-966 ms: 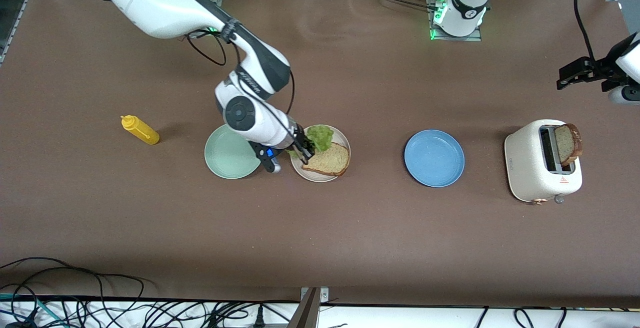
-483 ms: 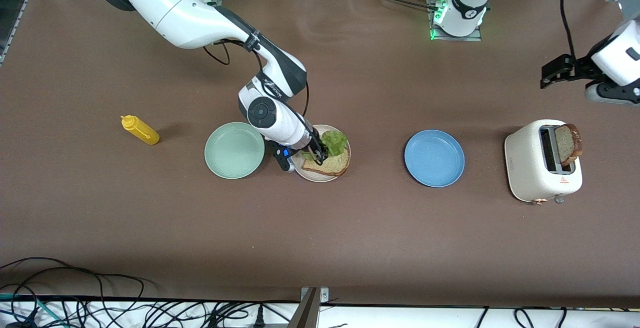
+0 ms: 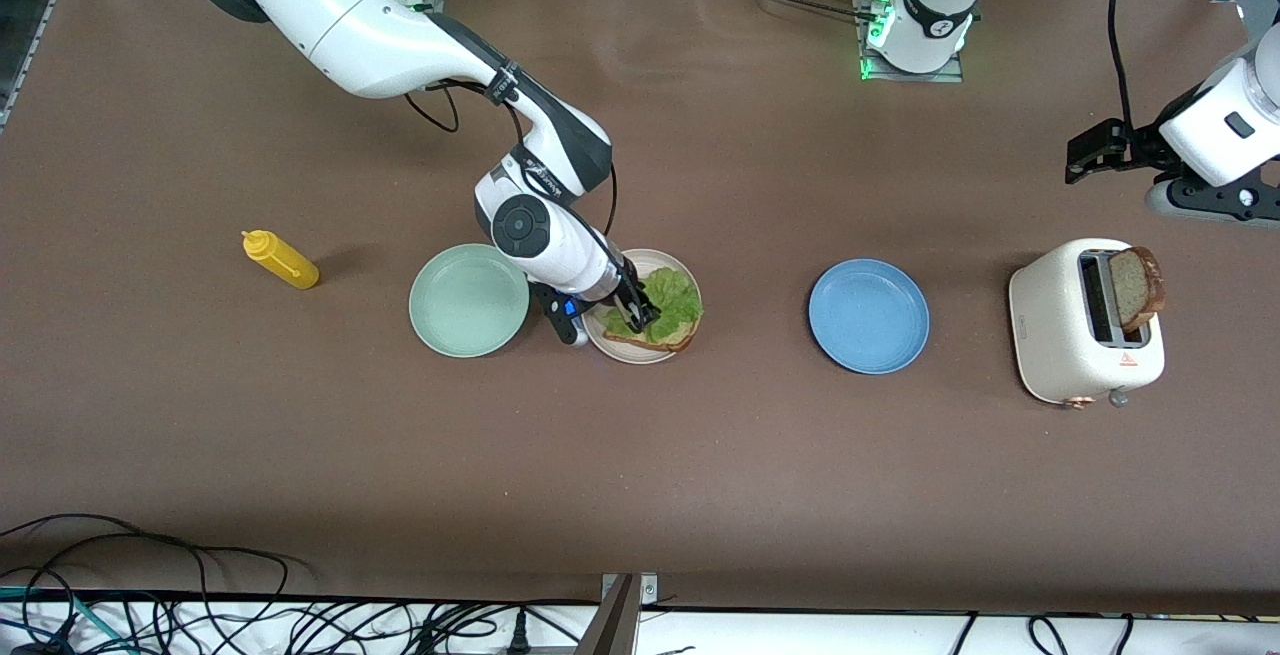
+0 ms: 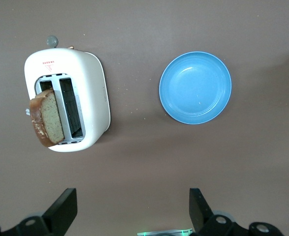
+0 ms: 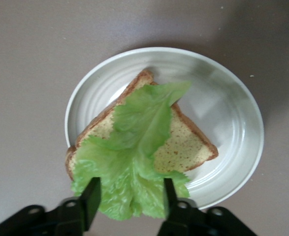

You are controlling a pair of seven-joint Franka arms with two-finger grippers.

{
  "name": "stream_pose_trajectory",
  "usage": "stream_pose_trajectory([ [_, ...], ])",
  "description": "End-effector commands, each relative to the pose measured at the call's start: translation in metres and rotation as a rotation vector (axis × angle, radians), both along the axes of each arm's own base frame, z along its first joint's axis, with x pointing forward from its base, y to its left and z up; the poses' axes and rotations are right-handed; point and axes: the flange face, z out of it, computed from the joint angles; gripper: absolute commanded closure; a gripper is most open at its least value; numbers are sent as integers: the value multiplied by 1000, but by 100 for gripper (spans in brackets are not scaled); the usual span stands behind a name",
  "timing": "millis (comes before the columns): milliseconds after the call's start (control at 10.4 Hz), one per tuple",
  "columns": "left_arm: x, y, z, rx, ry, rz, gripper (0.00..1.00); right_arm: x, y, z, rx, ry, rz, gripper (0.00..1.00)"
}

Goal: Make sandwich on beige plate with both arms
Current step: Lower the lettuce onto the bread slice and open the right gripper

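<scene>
Mustard bottle [image 3: 280, 260] and mint plate [image 3: 468, 300] lying toward right arm's end from beige plate [image 3: 617, 345]. Right gripper [image 3: 640, 318] hovering over beige plate, fingers spread astride lettuce [image 5: 134, 162] lying on bread slice [image 5: 188, 147], seemingly released. Blue plate [image 3: 868, 315] and toaster [image 3: 1070, 335] sitting toward left arm's end. Left gripper [image 4: 132, 214] waiting open over bare table beside toaster.

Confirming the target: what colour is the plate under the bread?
Pale cream-beige plate; clearest in the right wrist view.

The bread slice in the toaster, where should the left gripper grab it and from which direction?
Probably by the crusty top edge of the bread slice, coming straight down: it stands upright in the toaster slot, its upper half exposed. The open left gripper is over bare table beside the toaster.
</scene>
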Motion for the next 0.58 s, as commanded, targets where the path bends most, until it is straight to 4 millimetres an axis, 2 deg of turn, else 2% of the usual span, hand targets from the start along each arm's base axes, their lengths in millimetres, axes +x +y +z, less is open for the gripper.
stream_pose_trajectory([
  [0,3,-1,1,-18,7,4,0,13,-1,19,-7,-15,0,0],
  [193,5,-1,-2,-14,1,3,0,23,-13,58,-96,26,89,0],
  [290,4,-2,0,-12,1,2,0,32,-23,91,-124,45,153,0],
  [483,2,0,10,-21,-20,8,0,41,-67,143,-181,96,308,0],
])
